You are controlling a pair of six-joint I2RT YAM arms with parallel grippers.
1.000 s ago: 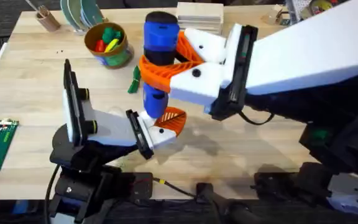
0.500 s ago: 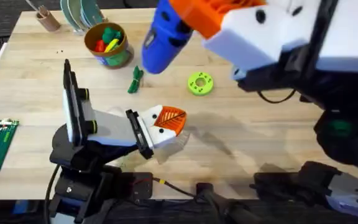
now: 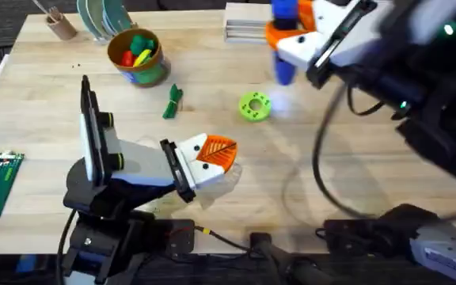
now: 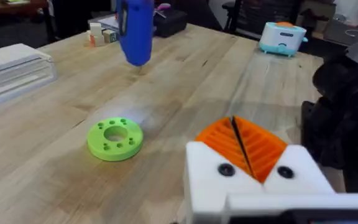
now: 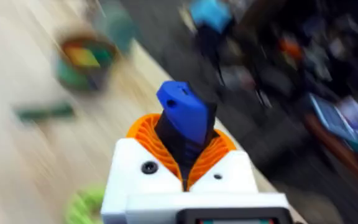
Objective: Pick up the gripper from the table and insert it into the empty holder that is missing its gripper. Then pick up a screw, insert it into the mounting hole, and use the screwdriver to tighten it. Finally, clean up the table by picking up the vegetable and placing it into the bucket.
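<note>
Your right fingers grip the screwdriver up over the counter, left fingers shut & empty, so screw work looks done; next, put it down, then grab the vegetable, betw. both fingers, near the bucket.

**Open centre, cluttered far edge**

Bare table lies right of the left gripper. The green disc sits just beyond it. The right gripper, clamping the screwdriver, hangs over the far edge. The vegetable lies clear, near the bucket.
</note>
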